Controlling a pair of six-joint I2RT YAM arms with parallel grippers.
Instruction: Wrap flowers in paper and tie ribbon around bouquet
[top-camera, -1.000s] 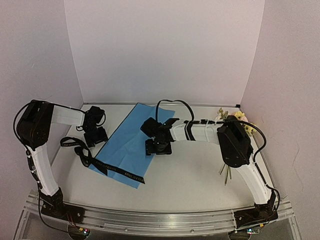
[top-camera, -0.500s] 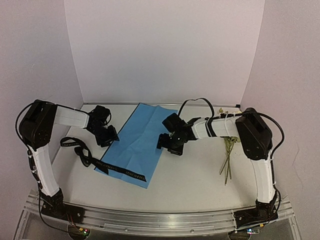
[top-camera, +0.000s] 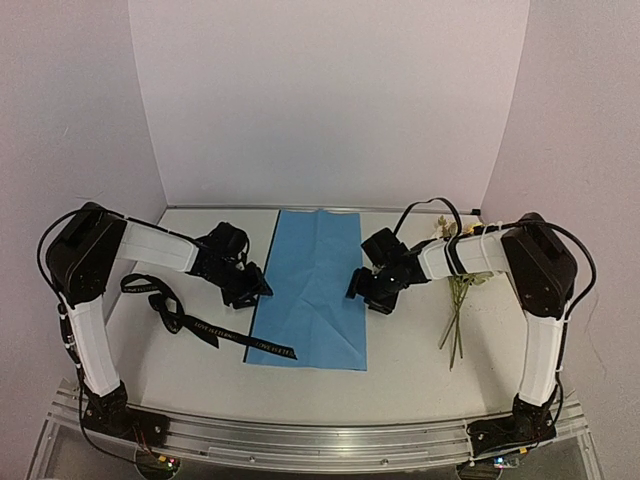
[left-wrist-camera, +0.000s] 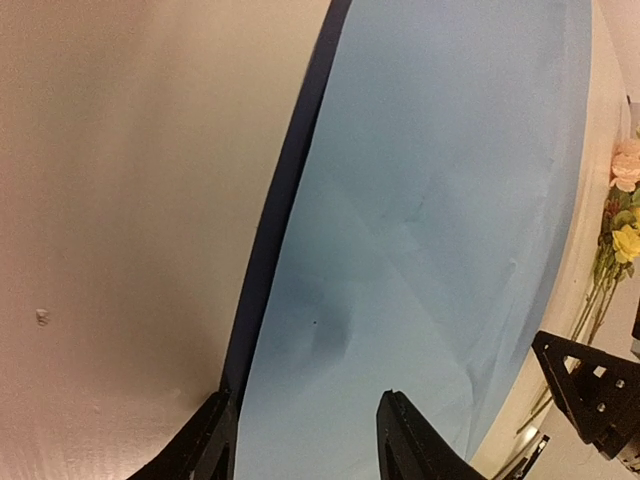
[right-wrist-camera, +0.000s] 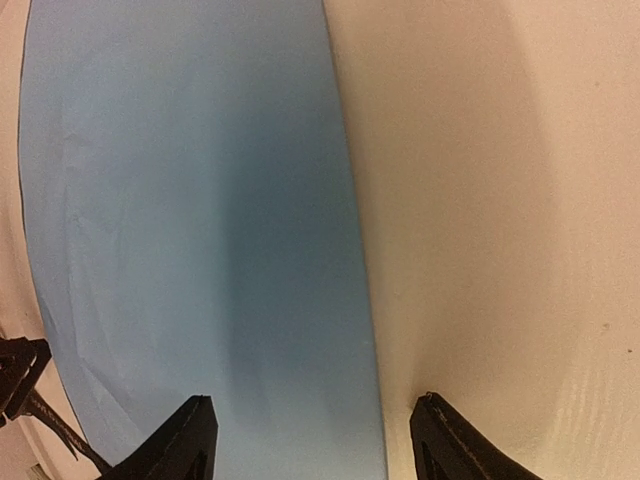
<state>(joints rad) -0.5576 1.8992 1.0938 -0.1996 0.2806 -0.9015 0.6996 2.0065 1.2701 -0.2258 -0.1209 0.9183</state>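
The large, thin, rectangular sheet of paper (top-camera: 318, 280), light blue face up, lies flat in the middle of the pale bench (top-camera: 410, 370). The left pincer (top-camera: 248, 288) sits low at its left edge and the right pincer (top-camera: 372, 292) low at its right edge. Both are empty: the left stands at a middling gap astride the left edge, the right wider across the right edge. In the left wrist view a navy strip shows along that edge, an even border that lies flat. A fingertip coming down there could fold or crease the sheet rather than get under it. If one side catches and the other slips, the paper will likely skew. The long, narrow black ribbon with pale lettering (top-camera: 200, 327) has one end lying over the sheet's near left corner, so dragging the paper may pull or trap it. The small bunch of yellow and pink flowers on thin green stems (top-camera: 460, 288) lies well to the right, partly under the right arm. A careless swing could scatter it.
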